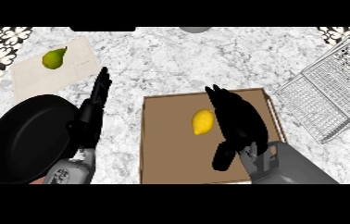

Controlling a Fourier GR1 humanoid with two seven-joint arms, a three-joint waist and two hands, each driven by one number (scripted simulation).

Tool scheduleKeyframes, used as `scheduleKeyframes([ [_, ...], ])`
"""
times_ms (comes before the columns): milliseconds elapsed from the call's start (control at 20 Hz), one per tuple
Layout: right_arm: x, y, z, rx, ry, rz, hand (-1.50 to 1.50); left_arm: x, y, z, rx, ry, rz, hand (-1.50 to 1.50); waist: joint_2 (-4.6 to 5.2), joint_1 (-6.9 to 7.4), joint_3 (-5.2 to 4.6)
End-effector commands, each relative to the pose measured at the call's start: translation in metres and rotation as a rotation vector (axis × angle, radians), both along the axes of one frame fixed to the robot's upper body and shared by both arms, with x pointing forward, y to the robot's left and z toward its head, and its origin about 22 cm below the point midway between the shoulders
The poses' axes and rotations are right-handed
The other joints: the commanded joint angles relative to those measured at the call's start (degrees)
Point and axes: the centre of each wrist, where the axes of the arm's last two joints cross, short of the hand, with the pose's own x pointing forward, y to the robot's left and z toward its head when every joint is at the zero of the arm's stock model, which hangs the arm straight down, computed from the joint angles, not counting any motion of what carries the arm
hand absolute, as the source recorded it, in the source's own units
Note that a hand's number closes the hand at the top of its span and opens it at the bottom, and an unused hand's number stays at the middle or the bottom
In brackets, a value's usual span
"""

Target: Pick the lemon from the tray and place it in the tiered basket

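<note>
The lemon (202,121) is seen lying near the middle of the tray (164,163). The right hand (238,121) is held over the tray just right of the lemon, fingers wide, nothing grasped. The left hand (100,90) is held straight-fingered beside a pan (31,135). The basket (318,98) is set at the right of the bench (171,61).

marble counter (171,61) bears tray (171,165), pan (31,135), mat (37,79), wire basket (321,96).
</note>
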Motion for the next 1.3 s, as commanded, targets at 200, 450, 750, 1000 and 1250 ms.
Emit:
scheduleKeyframes([
  [200,0.0,0.013,-0.004,-0.052,0.042,-0.064,-1.5,0.025,0.006,0.02,-0.004,-0.01,0.007,0.0,0.07,-0.21,0.0],
  [450,0.002,0.003,-0.015,-0.06,0.087,-0.073,-1.5,-0.005,-0.013,0.011,-0.007,0.015,0.01,0.0,-0.01,-0.01,0.02],
  [750,0.015,0.032,-0.022,-0.063,0.099,-0.079,-1.5,0.006,-0.001,0.001,-0.007,-0.006,0.007,0.0,0.07,0.0,0.0],
  [1000,0.015,0.031,-0.035,-0.063,0.124,-0.089,-1.5,-0.009,0.014,-0.01,-0.007,0.01,0.006,0.0,0.02,0.1,0.0],
  [1250,0.028,0.028,-0.043,-0.034,0.104,-0.102,-1.5,0.006,0.007,-0.005,0.001,-0.012,0.0,0.0,0.06,0.01,0.01],
])
